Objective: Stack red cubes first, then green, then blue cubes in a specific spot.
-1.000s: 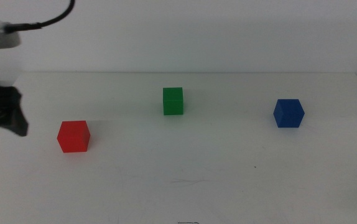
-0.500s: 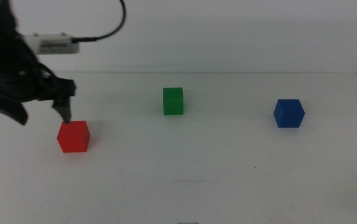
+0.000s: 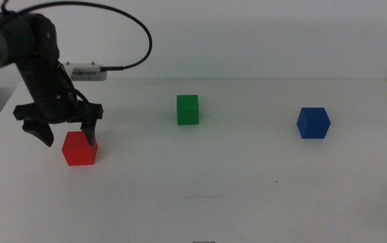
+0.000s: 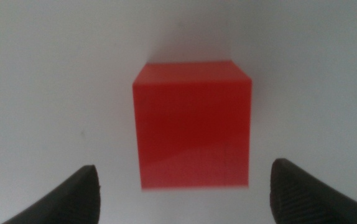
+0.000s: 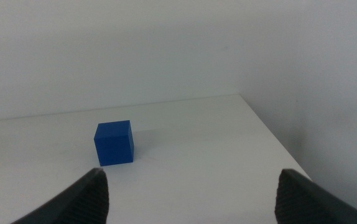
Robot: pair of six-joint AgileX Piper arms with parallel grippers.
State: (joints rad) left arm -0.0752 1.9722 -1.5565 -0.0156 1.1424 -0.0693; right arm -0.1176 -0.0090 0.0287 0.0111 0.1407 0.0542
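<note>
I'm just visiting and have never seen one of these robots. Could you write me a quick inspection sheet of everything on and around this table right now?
Surface: white table, smooth, no marked spot seen.
Job's things: red cube at the left, green cube in the middle and farther back, blue cube at the right; all apart, each flat on the table, nothing stacked.
Clutter: nothing seen.
Grippers: left gripper open, just above the red cube, jaws either side of it, not touching. Right gripper open, out of the middle view, facing the blue cube from a distance.
Cables: black cable looping over the left arm to its wrist camera.
Surroundings: plain white wall.
</note>
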